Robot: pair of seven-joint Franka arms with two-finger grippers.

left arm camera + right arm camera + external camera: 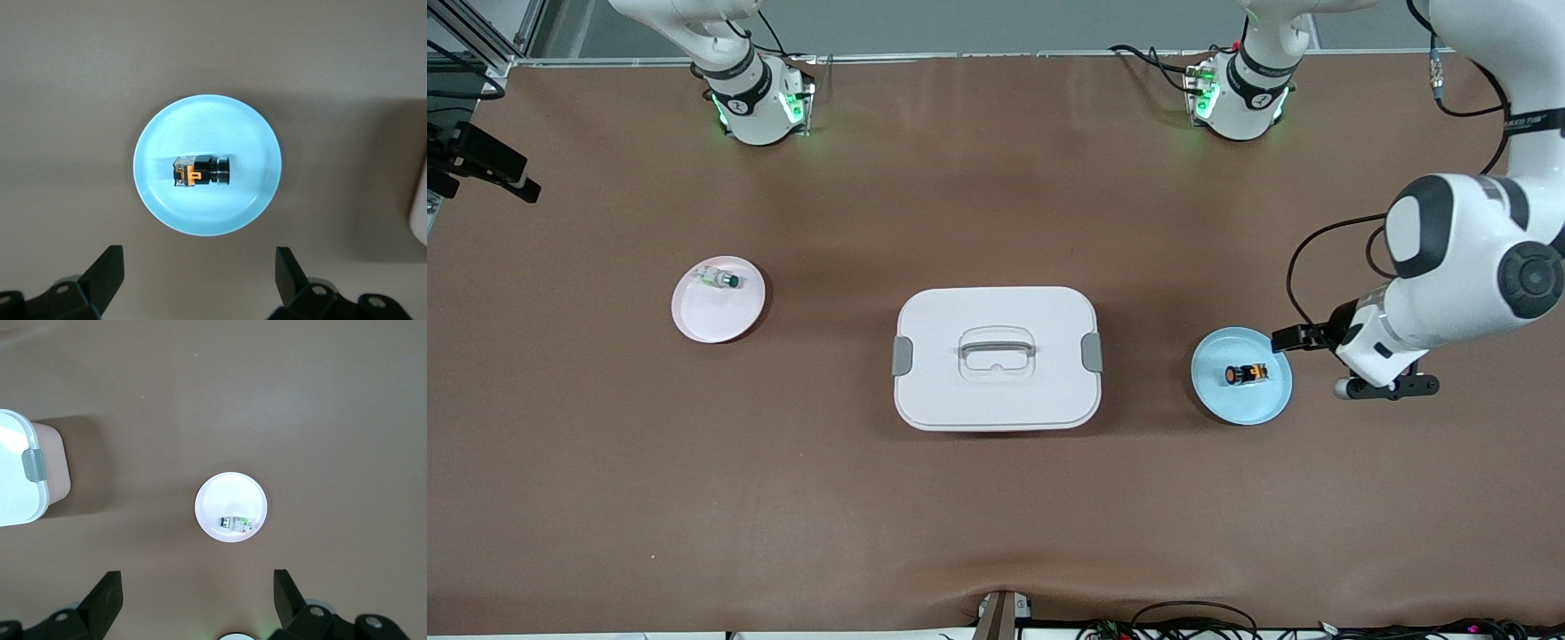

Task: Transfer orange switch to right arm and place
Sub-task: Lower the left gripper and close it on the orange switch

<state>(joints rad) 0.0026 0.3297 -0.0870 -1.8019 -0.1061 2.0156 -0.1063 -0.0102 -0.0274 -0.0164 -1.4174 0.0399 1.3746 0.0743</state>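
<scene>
The orange switch (1245, 374) lies on its side in the middle of a light blue plate (1267, 407), toward the left arm's end of the counter (996, 516). In the left wrist view the same switch (201, 172) sits centred on the blue plate (160, 133), and the left gripper (200, 277) hangs over the counter just beside that plate, its fingers (107, 270) spread wide with nothing between them. In the front view that gripper is visible beside the blue plate. At the counter's centre sits a white lidded box (996, 357) with grey side latches and a handle on top. Toward the right arm's end, a pink plate (703, 320) carries a pale part with a green tip (719, 278). The right gripper (198, 600) waits high above the counter, looking down on that pink plate (220, 497), fingers (105, 592) also wide and holding nothing.
</scene>
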